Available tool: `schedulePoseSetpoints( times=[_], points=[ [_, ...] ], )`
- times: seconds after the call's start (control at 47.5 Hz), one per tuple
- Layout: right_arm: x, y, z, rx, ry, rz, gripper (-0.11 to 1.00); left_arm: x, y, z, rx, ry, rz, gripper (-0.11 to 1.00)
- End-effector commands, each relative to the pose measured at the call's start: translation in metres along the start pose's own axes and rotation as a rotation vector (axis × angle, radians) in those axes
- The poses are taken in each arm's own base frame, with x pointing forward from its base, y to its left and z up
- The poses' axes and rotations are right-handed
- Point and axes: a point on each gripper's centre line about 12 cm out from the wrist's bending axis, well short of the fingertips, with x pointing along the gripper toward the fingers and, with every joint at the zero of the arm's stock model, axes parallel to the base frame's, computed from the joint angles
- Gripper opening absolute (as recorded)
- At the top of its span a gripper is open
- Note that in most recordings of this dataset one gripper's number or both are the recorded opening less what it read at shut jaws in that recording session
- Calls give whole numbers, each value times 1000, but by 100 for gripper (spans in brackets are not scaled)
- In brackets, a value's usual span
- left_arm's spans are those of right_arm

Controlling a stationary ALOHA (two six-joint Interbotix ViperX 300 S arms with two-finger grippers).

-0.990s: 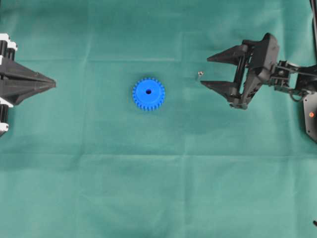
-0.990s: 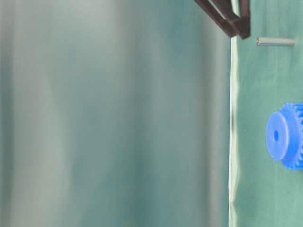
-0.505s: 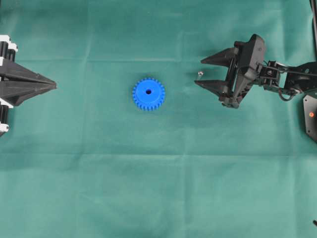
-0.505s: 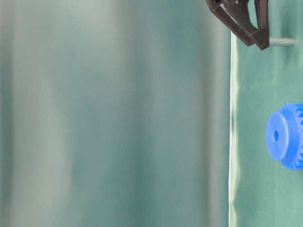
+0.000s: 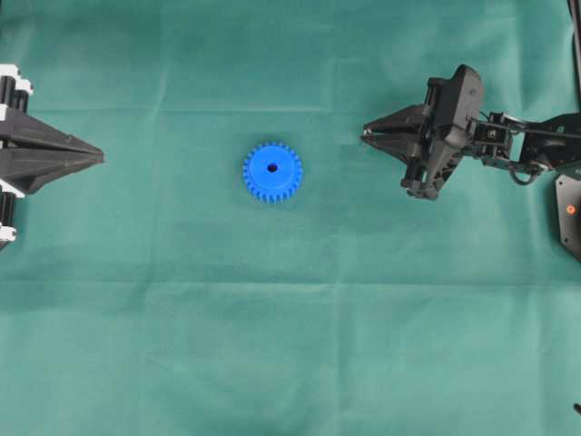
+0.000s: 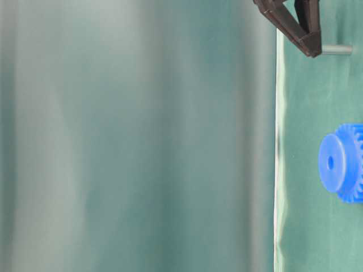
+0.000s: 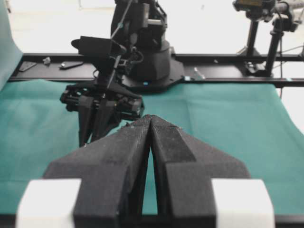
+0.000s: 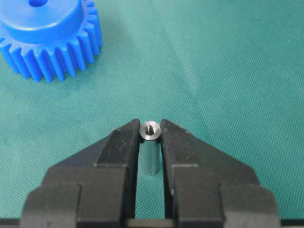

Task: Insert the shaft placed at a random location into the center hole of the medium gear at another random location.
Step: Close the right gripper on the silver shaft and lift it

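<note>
right gripper [image 8: 150,135] is pinching the shaft [image 8: 150,130] near its top, jaws narrow on both sides, pin upright on the green cloth [image 5: 272,345] toward the right edge, so it's prob ready to lift vertical. medium gear [image 5: 272,172] is lying flat mid-cloth, center hole [image 5: 272,167] facing up. left gripper [image 7: 150,124] is sitting closed on nothing at the left edge, out of the way.

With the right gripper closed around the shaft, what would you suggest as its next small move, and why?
Probably a short lift straight up. In the wrist view the right gripper has both fingertips against the upright shaft, which still stands on the cloth, and the gear lies off to one side. Raising first should keep the shaft from dragging.
</note>
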Motion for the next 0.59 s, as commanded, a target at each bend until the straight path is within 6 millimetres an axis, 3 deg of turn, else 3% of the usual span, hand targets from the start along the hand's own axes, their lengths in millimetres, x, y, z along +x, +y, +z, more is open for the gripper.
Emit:
schedulePoseSetpoints(
  times=[0.0,0.211,0.569],
  points=[
    [2,-1,8,-16,-28,-2,14,2,-1,9,1,-21,-4,0],
    [-4,-1,29,-7,-61,-3,14,2,-1,9,0,-23,-4,0],
    [-24,2,85,-4,-69,17,14,2,-1,9,0,-20,-4,0]
  ],
)
